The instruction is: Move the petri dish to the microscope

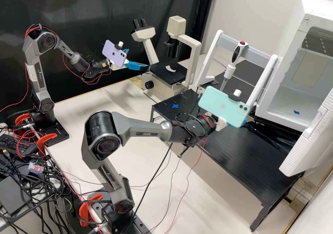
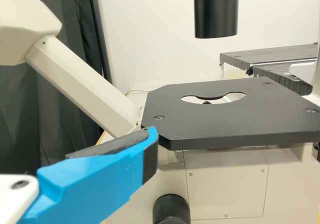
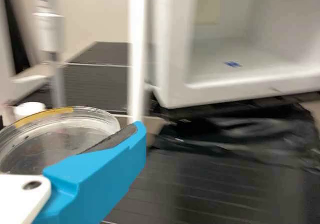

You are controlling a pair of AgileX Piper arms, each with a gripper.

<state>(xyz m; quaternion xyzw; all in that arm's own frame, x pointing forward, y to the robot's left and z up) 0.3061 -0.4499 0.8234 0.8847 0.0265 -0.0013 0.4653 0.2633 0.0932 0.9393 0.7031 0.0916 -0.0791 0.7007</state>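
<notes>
Two grippers. High view: left gripper point(image 1: 138, 57), spread, near the edge of the microscope stage point(image 1: 163, 75); right gripper point(image 1: 244, 121) above the black platform point(image 1: 239, 157). Left wrist view: stage opening point(image 2: 227, 99). Right wrist view: petri dish point(image 3: 55, 140), pinched by right gripper. We judge carrying in hand; next, level passage to the stage.

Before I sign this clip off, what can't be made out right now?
Round clear petri dish: right wrist view; cut off by the edge, partly behind a bright blue finger.
White-and-grey pipette: right wrist view; top cut off by the edge, outline blurred.
Cream microscope head: left wrist view; cut off by the edge.
</notes>
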